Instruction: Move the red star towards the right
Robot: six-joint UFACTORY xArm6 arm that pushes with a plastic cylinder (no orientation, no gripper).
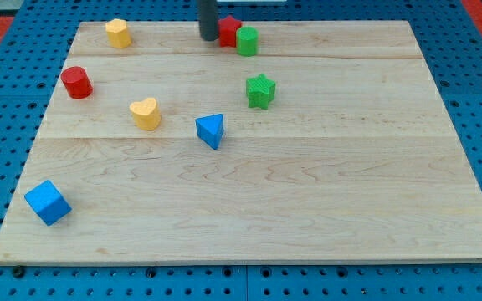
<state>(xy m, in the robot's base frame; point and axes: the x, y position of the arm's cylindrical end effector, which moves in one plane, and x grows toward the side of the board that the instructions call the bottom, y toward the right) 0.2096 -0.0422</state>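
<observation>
The red star [228, 30] sits near the view's top edge of the wooden board, partly hidden behind the rod. A green cylinder [247, 40] touches it on its right. My tip [208, 38] rests on the board just left of the red star, touching or almost touching it. The dark rod rises out of the view's top.
A yellow block [118, 33] lies at top left, a red cylinder [77, 82] at left, a yellow heart [146, 113] and a blue triangle [211, 130] near the middle, a green star [260, 90] right of centre, a blue cube [48, 202] at bottom left.
</observation>
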